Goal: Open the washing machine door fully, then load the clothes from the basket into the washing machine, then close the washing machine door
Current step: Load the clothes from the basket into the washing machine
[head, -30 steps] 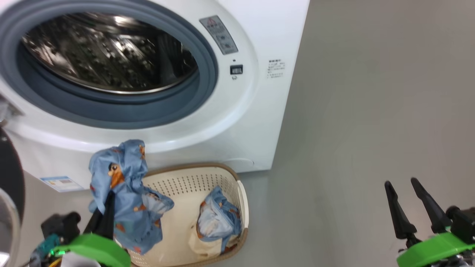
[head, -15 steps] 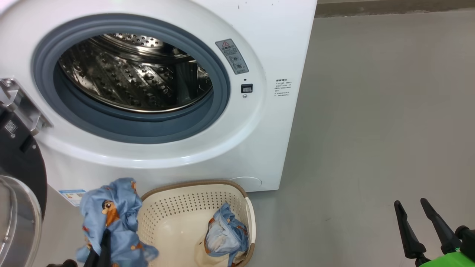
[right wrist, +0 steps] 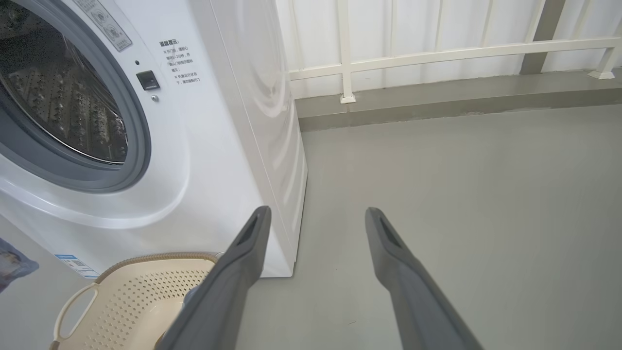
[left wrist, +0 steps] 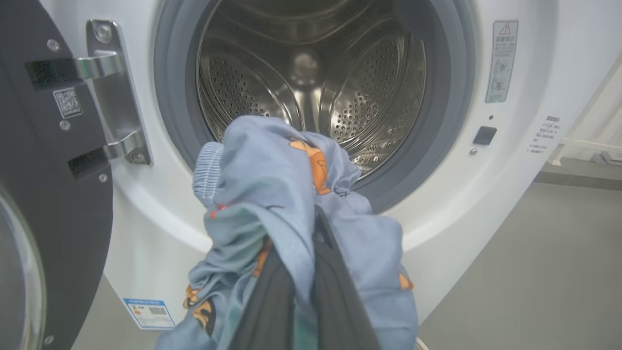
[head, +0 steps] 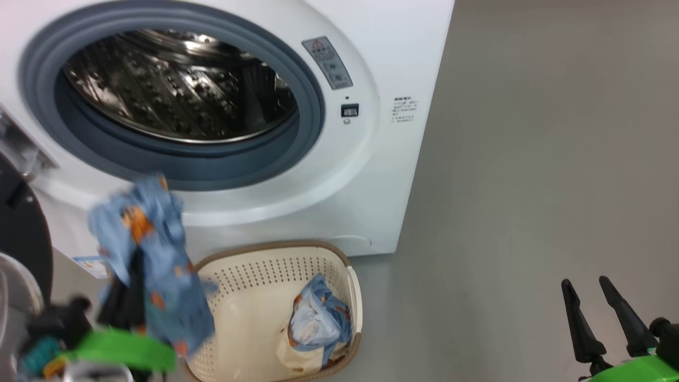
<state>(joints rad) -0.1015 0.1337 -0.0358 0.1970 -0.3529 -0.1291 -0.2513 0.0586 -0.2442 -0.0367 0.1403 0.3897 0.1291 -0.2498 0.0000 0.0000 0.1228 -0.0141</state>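
Now, left gripper is clamped on a blue garment at 8 o'clock in head view; right gripper idles at 4, fingers apart. Basket w/ more clothes sits just beyond. We'd raise the cloth over the gasket lip, push deep into the drum, then let go.

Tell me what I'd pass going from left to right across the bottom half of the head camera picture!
door → blue cloth lifted up → basket on the floor → right gripper, open
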